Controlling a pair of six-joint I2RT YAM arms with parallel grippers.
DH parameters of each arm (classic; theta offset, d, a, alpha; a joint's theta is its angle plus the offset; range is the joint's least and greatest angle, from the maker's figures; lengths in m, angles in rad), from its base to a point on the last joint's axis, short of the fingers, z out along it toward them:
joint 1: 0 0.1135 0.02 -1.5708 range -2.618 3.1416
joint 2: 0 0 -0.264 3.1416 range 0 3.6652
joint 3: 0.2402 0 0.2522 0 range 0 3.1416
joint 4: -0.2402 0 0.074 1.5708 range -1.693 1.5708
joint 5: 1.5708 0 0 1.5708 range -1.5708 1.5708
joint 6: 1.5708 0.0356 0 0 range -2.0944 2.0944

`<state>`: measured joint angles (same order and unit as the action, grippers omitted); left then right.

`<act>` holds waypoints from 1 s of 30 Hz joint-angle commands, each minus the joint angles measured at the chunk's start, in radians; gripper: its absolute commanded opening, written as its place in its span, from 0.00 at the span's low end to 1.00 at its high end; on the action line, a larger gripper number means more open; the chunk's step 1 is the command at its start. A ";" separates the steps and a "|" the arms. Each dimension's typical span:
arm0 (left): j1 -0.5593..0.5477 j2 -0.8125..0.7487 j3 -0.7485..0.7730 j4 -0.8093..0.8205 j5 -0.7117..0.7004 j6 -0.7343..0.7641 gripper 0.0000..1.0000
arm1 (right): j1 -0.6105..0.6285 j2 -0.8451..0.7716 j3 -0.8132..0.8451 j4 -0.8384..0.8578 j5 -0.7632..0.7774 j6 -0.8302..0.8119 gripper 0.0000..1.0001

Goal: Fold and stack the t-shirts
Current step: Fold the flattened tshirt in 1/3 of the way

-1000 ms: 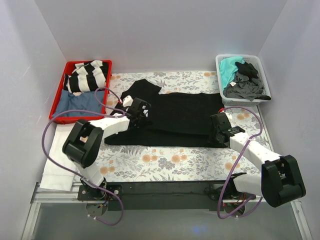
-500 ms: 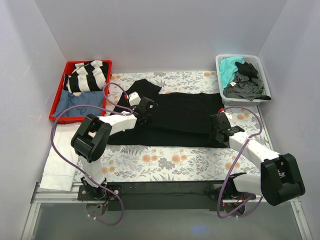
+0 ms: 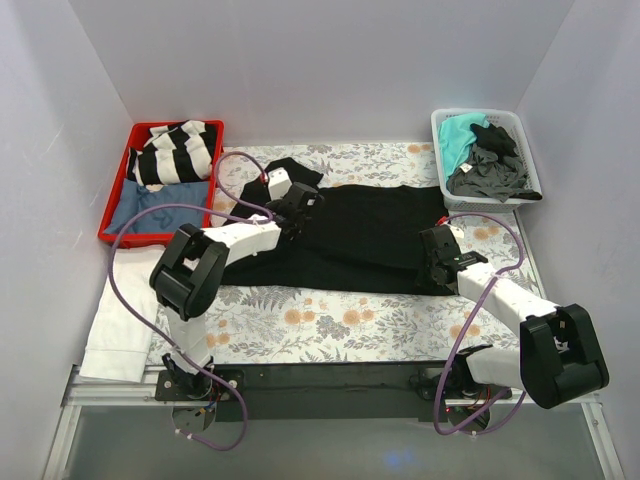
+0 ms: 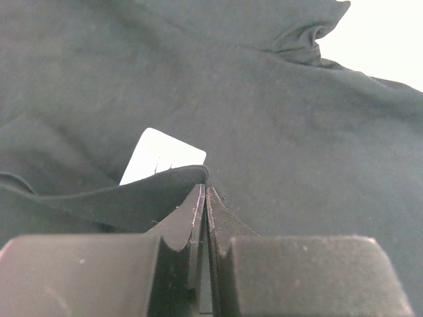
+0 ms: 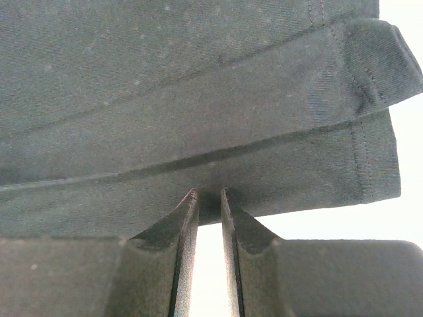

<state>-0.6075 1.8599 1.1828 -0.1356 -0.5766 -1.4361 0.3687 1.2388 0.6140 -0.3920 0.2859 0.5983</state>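
Observation:
The black t-shirt [image 3: 370, 235] lies spread across the middle of the flowered table [image 3: 330, 325]. My left gripper [image 3: 303, 203] is over the shirt's left part, shut on a raised edge of the cloth. In the left wrist view the jaws [image 4: 205, 188] pinch a black fold, with a white label [image 4: 162, 155] just beyond it. My right gripper [image 3: 432, 262] sits at the shirt's right near edge. In the right wrist view its tips [image 5: 206, 195] are part open at the hem of the shirt [image 5: 198, 79], with a narrow gap behind them.
A red bin [image 3: 118, 205] at the back left holds a striped shirt and a blue one. A white basket [image 3: 530, 170] at the back right holds teal and dark grey shirts. A white cloth [image 3: 118, 325] lies at the near left. Walls enclose three sides.
My left gripper has moved away from me, carrying the shirt's left edge over the body. The right gripper has stayed in place.

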 commanded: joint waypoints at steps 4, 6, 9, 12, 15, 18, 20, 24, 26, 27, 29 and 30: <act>-0.012 0.088 0.101 0.044 -0.035 0.141 0.00 | 0.006 0.005 0.043 0.016 0.022 -0.006 0.27; -0.021 0.111 0.118 0.041 -0.057 0.167 0.00 | 0.004 0.008 0.044 0.016 0.021 -0.008 0.27; -0.021 0.113 0.121 0.018 -0.083 0.155 0.00 | 0.006 0.008 0.044 0.018 0.021 -0.008 0.27; -0.021 0.098 0.112 -0.022 -0.132 0.114 0.05 | 0.004 0.013 0.044 0.019 0.016 -0.009 0.27; -0.021 0.032 0.077 -0.016 -0.176 0.080 0.22 | 0.006 0.016 0.043 0.024 0.010 -0.012 0.27; -0.021 -0.062 0.012 0.016 -0.201 0.072 0.40 | 0.006 0.021 0.040 0.031 0.004 -0.015 0.27; -0.021 -0.134 -0.034 0.033 -0.212 0.068 0.48 | 0.006 0.022 0.039 0.038 0.004 -0.020 0.28; -0.021 -0.214 -0.084 -0.048 -0.224 0.037 0.49 | 0.006 0.050 0.044 0.050 -0.016 -0.037 0.29; -0.021 -0.235 -0.113 -0.126 -0.233 -0.053 0.49 | 0.009 0.062 0.050 0.051 -0.025 -0.045 0.29; -0.021 -0.264 -0.126 -0.216 -0.245 -0.097 0.49 | 0.010 0.073 0.052 0.054 -0.028 -0.048 0.29; -0.021 -0.298 -0.167 -0.277 -0.246 -0.202 0.49 | 0.013 0.079 0.049 0.061 -0.046 -0.054 0.30; -0.021 -0.333 -0.214 -0.318 -0.241 -0.231 0.49 | 0.019 0.080 0.047 0.064 -0.051 -0.057 0.31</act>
<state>-0.6281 1.5936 1.0519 -0.2653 -0.7727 -1.5089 0.3748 1.3155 0.6281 -0.3599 0.2604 0.5632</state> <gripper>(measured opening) 0.483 0.301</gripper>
